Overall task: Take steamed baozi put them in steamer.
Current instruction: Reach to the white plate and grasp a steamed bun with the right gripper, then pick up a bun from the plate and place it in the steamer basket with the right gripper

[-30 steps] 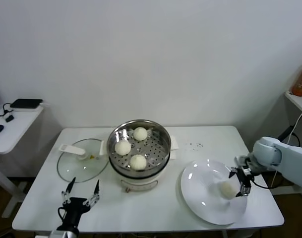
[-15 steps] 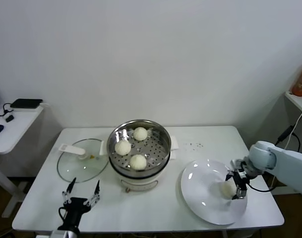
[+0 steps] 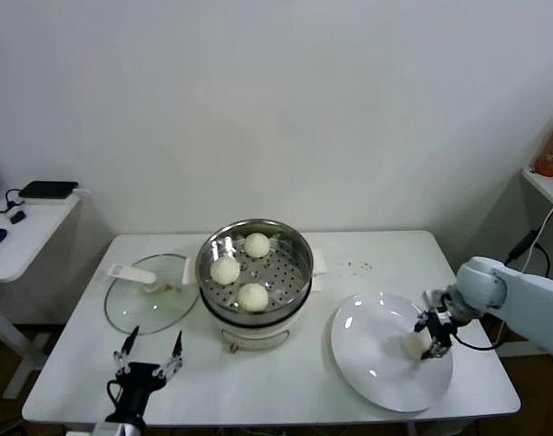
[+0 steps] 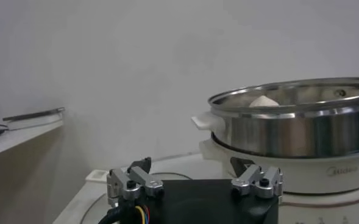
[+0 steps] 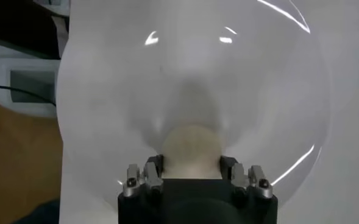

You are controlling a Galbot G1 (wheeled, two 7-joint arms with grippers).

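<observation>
- My left gripper point(image 3: 149, 355) sat parked in the air at the table's point(image 3: 285, 386) front left corner, fingers spread wide, holding nothing.
- Just behind it lay the glass lid point(image 3: 150, 302), beside the steamer point(image 3: 254, 270).
- Three buns point(image 3: 253, 296) rested on the steamer's perforated tray.
- On the white plate point(image 3: 367, 363) to the right, my right gripper point(image 3: 419, 346) reached down, its fingers narrowed around the fourth bun point(image 5: 191, 150), touching both its sides.
</observation>
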